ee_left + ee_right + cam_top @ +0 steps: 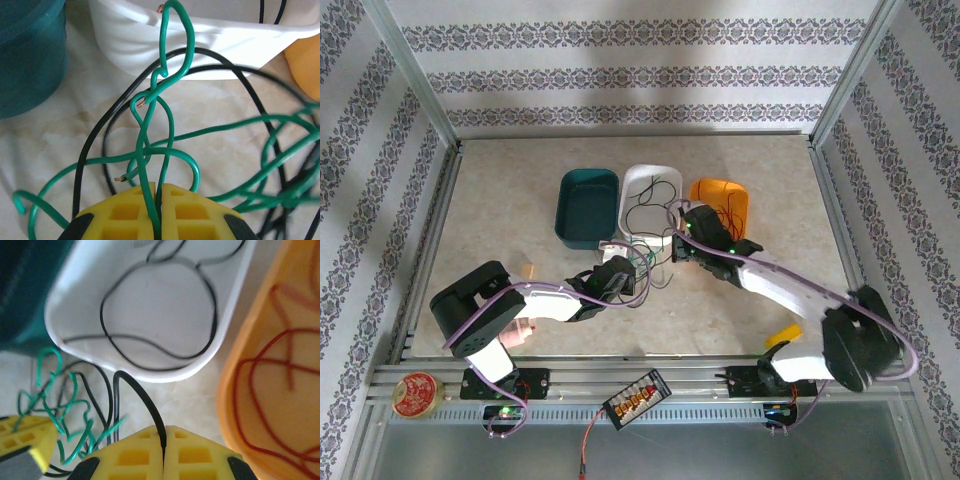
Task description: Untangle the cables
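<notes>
Jaws clamped on a green wire (pixel 163 40), left, and a black wire (pixel 151 407), right, should part slowly to avoid tightening knots.

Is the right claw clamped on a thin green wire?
No, the right claw is shut on a thin black wire; the tangled green wires lie beside it.

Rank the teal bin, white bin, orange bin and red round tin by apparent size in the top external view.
1. teal bin and white bin: about alike, not ranked.
2. orange bin, partly covered by the right arm.
3. red round tin.
</notes>
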`<action>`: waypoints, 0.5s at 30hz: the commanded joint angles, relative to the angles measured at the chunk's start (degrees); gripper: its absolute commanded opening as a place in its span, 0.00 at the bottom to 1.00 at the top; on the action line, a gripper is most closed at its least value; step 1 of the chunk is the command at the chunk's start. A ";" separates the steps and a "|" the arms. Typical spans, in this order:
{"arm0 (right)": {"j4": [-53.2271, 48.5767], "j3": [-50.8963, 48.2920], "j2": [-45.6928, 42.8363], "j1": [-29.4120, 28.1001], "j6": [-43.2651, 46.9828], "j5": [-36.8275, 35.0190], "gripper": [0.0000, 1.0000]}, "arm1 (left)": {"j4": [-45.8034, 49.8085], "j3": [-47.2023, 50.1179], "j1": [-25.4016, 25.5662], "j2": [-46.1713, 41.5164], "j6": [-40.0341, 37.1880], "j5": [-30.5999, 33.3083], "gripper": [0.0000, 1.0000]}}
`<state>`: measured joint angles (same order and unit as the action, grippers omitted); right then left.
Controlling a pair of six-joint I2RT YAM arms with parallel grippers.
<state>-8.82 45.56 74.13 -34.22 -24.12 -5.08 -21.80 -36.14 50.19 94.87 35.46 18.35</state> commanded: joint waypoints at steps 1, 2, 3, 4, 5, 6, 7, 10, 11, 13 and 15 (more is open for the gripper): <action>-2.12 -1.22 -5.81 0.59 -0.23 -7.40 0.00 | 2.63 0.03 0.52 -0.13 0.66 1.25 0.00; -2.35 -1.26 -7.45 0.63 0.06 -8.54 0.00 | 2.72 -0.06 0.52 -0.05 0.59 1.30 0.00; -2.64 -1.35 -9.61 0.64 0.30 -10.16 0.00 | 2.91 -0.11 0.52 -0.04 0.57 1.23 0.00; -2.82 -1.44 -11.61 0.69 0.48 -12.11 0.00 | 2.99 -0.24 0.52 0.05 0.57 1.25 0.00; -3.03 -1.44 -13.49 0.86 0.62 -14.00 0.00 | 3.08 -0.25 0.52 0.05 0.66 1.38 0.00; -3.15 -1.37 -15.16 1.03 0.77 -15.68 0.00 | 3.18 -0.25 0.52 -0.03 0.74 1.50 0.00; -3.30 -1.35 -16.94 1.15 0.93 -17.81 0.00 | 3.19 -0.25 0.52 -0.06 0.81 1.53 0.00; -3.74 -0.95 -21.97 2.19 1.77 -22.50 0.00 | 3.26 -0.16 0.52 -0.04 0.86 1.63 0.00; -3.86 -0.76 -23.30 2.62 2.03 -23.67 0.00 | 3.26 -0.16 0.52 -0.04 0.92 1.76 0.00; -4.25 -0.07 -26.17 3.56 2.87 -25.97 0.00 | 3.28 -0.16 0.52 -0.12 1.01 1.73 0.00; -4.47 0.60 -28.59 4.32 3.90 -28.10 0.00 | 3.26 -0.16 0.52 -0.12 1.01 1.82 0.00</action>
<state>-13.87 44.58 48.58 -31.20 -22.48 -24.34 -21.82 -36.36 50.19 94.87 36.16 18.33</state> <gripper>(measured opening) 0.042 0.068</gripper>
